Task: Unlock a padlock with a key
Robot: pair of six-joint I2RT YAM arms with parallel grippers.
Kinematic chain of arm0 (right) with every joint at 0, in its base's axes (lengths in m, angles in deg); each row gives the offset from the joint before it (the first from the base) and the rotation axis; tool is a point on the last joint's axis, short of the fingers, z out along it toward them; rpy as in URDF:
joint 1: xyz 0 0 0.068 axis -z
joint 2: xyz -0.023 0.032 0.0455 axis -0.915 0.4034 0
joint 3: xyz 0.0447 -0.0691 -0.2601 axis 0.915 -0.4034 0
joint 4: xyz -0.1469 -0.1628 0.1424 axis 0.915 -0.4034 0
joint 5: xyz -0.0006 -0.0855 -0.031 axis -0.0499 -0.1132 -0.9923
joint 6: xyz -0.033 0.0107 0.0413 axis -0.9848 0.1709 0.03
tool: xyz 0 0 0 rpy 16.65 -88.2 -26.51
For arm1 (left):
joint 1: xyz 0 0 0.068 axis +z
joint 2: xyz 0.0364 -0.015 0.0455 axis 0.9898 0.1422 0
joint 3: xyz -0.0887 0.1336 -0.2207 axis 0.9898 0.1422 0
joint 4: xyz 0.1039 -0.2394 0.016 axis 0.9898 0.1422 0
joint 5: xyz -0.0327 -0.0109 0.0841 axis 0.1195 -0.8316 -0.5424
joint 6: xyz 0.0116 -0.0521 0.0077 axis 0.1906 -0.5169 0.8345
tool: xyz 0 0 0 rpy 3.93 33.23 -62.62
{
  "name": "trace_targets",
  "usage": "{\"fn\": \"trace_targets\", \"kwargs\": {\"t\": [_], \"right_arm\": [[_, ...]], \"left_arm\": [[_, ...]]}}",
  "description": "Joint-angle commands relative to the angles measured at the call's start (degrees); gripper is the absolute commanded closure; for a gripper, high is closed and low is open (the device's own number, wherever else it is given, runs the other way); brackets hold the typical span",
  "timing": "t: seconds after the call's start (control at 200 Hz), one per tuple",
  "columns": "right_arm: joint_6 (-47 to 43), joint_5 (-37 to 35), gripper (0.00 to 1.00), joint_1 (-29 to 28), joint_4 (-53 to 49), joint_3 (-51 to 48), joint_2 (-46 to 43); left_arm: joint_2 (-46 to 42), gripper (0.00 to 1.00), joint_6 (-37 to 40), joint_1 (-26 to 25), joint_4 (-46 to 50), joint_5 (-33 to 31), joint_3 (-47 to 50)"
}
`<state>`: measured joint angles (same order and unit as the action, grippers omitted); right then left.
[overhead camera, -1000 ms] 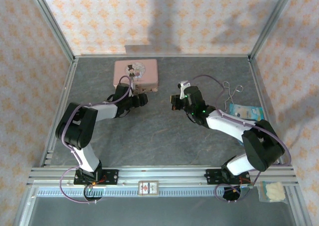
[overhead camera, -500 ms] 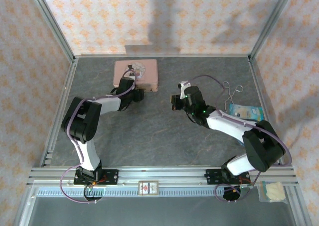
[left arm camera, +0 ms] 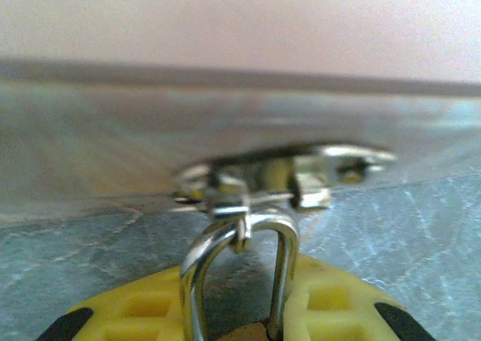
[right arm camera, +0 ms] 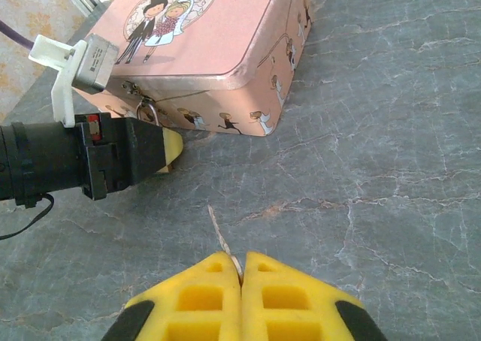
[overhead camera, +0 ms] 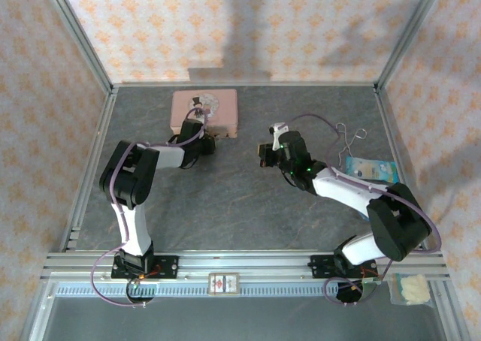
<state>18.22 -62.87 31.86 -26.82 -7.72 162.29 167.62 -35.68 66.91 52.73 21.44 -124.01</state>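
Note:
The pink tin (overhead camera: pixel 204 110) stands at the back left of the table. The small padlock (left arm camera: pixel 279 273) hangs by its silvery shackle from the tin's front hasp (left arm camera: pixel 301 168). My left gripper (left arm camera: pixel 240 333) is shut on the padlock, its yellow fingers (left arm camera: pixel 331 303) pressed against both shackle legs with the brass body between them. In the right wrist view the shackle (right arm camera: pixel 150 114) shows just above the left arm's yellow fingertip (right arm camera: pixel 171 142). My right gripper (right arm camera: pixel 240 270) is shut on the key (right arm camera: pixel 220 232), whose thin blade sticks out forward, a short way right of the tin.
A silvery twin-looped wire tool (overhead camera: pixel 350 138) and a blue packet (overhead camera: pixel 372 168) lie at the right side. Aluminium frame posts and patterned walls bound the grey marbled table (overhead camera: pixel 240 206). A pale pouch (overhead camera: pixel 412 288) sits beyond the near rail.
The left arm has stretched forward to the tin's front, and its jaws have closed round the padlock. The right arm and the key have stayed still.

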Motion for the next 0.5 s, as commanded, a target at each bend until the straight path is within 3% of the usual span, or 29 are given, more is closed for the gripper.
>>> {"fn": "trace_targets", "kwargs": {"t": [0.0, 0.13, 0.495], "right_arm": [[2.36, 2.03, 1.00, -0.34, 5.36, -1.56, 1.03], [7.53, 6.02, 1.00, -0.28, 11.44, -3.08, 4.73], [14.38, 12.77, 1.00, -0.29, 18.22, -2.79, 13.33]], "left_arm": [[0.23, 0.92, -5.01, -0.02, -3.45, 4.42, 1.14], [-1.21, 1.00, -10.24, -0.01, -4.84, 7.32, 2.59], [-4.42, 0.98, -26.56, 0.07, -11.16, 16.14, 5.88]]}}
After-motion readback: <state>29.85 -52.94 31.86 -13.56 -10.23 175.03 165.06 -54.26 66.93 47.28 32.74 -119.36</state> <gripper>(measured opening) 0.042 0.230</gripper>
